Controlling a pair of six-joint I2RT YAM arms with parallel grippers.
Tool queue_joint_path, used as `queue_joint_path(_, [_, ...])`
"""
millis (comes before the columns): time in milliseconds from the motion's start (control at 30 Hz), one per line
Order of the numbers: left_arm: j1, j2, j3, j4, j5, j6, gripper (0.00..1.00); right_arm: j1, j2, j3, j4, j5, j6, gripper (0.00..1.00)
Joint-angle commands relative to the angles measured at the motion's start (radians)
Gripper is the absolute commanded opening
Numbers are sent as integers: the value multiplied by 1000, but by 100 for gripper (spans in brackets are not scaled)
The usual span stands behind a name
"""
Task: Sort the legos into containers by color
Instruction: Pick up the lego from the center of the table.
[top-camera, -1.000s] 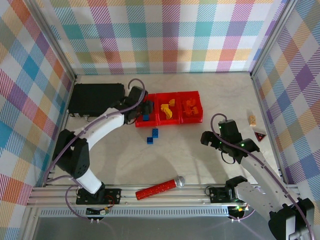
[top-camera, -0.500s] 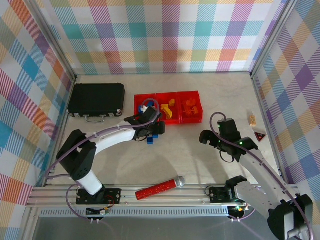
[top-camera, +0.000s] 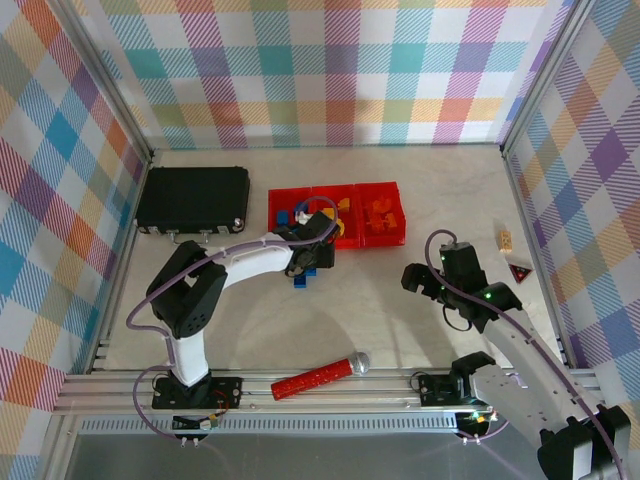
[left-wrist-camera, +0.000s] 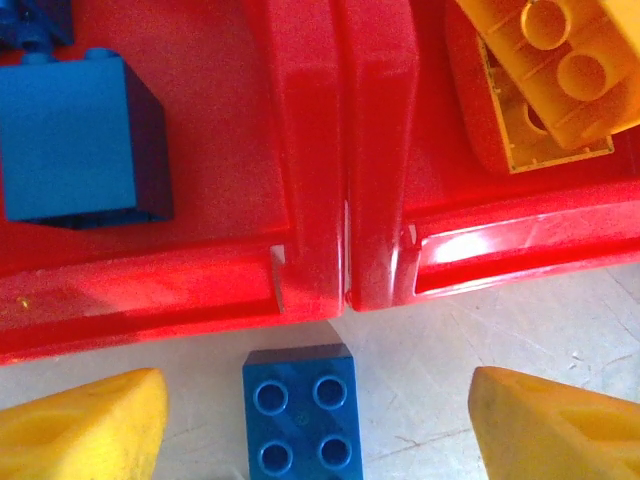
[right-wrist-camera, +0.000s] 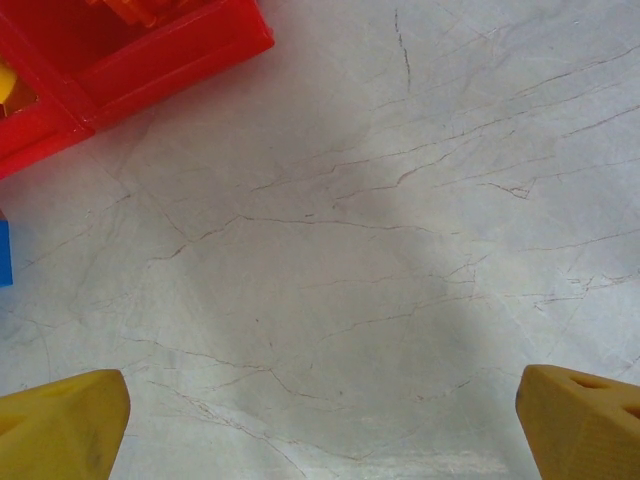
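The three joined red bins (top-camera: 358, 239) stand at the table's middle back; the left one holds blue legos (top-camera: 287, 215), the middle yellow ones (top-camera: 343, 208), the right orange ones (top-camera: 379, 211). My left gripper (top-camera: 309, 262) hovers open just in front of them. In the left wrist view a blue four-stud brick (left-wrist-camera: 300, 410) lies on the table between its yellow fingers (left-wrist-camera: 85, 425), just short of the seam between two bins (left-wrist-camera: 345, 160). A second blue brick (top-camera: 301, 281) lies beside it. My right gripper (top-camera: 413, 278) is open over bare table (right-wrist-camera: 330, 300), right of the bins.
A flat black case (top-camera: 193, 197) lies at the back left. The red stick with a silver tip (top-camera: 320, 375) lies near the front rail. A small tan block (top-camera: 505, 238) and a dark triangular piece (top-camera: 518, 272) sit by the right wall.
My left gripper has come off the left bin and swung forward to the table in front of the bins, over the loose blue bricks. The right arm has hardly moved.
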Motion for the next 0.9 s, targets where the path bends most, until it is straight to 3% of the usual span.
queue_joint_path(0, [-5, 26, 31, -39, -31, 8, 74, -5, 2, -2, -7, 17, -8, 99])
queue_joint_path(267, [-4, 52, 29, -43, -48, -24, 60, -6, -2, -5, -12, 20, -8, 99])
queue_joint_path(867, [-5, 101, 34, -34, -17, -60, 51, -5, 6, 6, -6, 16, -8, 99])
